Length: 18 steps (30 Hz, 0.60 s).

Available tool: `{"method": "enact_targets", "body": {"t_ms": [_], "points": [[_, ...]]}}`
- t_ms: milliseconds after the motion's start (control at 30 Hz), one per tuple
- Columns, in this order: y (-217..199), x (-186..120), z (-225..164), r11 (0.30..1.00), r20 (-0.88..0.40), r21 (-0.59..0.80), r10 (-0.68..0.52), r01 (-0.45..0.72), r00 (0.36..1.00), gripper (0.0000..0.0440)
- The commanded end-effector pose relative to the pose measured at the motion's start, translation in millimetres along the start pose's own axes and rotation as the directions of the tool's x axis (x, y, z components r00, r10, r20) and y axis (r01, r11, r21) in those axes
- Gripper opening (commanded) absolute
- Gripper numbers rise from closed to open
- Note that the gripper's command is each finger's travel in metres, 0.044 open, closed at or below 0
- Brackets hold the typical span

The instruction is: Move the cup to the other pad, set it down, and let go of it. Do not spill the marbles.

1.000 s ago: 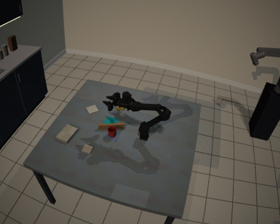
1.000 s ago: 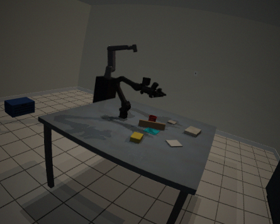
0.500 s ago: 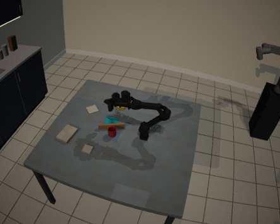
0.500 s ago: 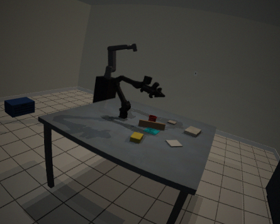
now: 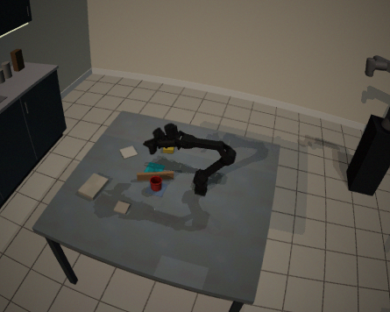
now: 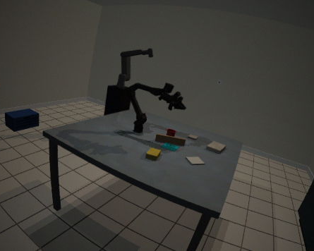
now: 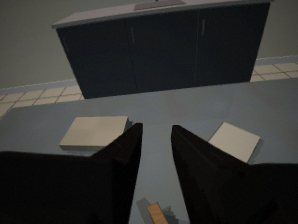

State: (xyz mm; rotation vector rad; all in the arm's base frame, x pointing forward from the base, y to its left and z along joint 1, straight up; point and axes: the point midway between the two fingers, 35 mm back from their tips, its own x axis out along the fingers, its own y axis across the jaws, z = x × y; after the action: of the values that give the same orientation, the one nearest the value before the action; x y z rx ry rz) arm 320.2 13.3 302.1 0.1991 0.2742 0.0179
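Observation:
The red cup (image 5: pixel 156 183) (image 6: pixel 171 132) stands upright on the blue pad (image 5: pixel 162 189), on one side of the orange-brown barrier (image 5: pixel 144 176) (image 6: pixel 170 139) (image 7: pixel 157 213). The marbles cannot be made out. The teal pad (image 5: pixel 154 167) (image 6: pixel 170 147) lies on the other side of the barrier, with nothing seen standing on it. My gripper (image 5: pixel 150 147) (image 6: pixel 183 106) (image 7: pixel 156 130) is high above the table, away from the cup. Its fingers are drawn nearly together with a narrow gap and nothing between them. The cup is not in the wrist view.
A yellow block (image 5: pixel 168 150) (image 6: pixel 153 154) lies on the teal pad's side of the barrier. A flat pale tile (image 5: pixel 128 152) (image 6: pixel 195 161) (image 7: pixel 235 141), a larger pale block (image 5: pixel 93 186) (image 6: pixel 216 147) (image 7: pixel 95 131) and a small tan block (image 5: pixel 122 207) (image 6: pixel 192 137) also lie on the table.

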Motion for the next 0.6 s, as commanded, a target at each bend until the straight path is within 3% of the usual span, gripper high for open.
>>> {"method": "enact_targets", "body": {"t_ms": [0, 567], "points": [[5, 2, -2, 0.999, -0.047, 0.038, 0.009, -0.007, 0.999, 0.0090], [22, 4, -12, 0.976, -0.261, 0.216, 0.019, 0.039, 0.965, 0.0097]]}}
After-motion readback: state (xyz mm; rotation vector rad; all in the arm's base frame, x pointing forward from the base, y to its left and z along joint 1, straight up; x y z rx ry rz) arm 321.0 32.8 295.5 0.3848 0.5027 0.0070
